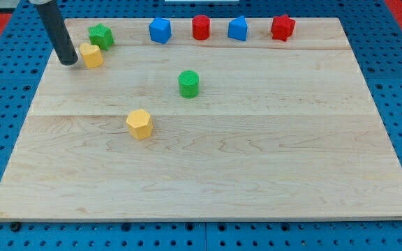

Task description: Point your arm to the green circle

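At the view's far left, my tip (69, 61) rests on the wooden board (257, 174) near its top left corner, just beside a yellow block (91, 55), not quite touching its left side. The arm ends in a bare rod, so it has nothing to open, close or grip with. Just up and right of that yellow block sits a green star-like block (100, 35). Further right and lower lies a second yellow block (139, 124). The green circle (188, 84) stands near the board's middle, well apart from my tip, to its right and lower. Along the top edge run a blue block (160, 31), a red cylinder (200, 28), another blue block (237, 29) and a red star-like block (282, 28).
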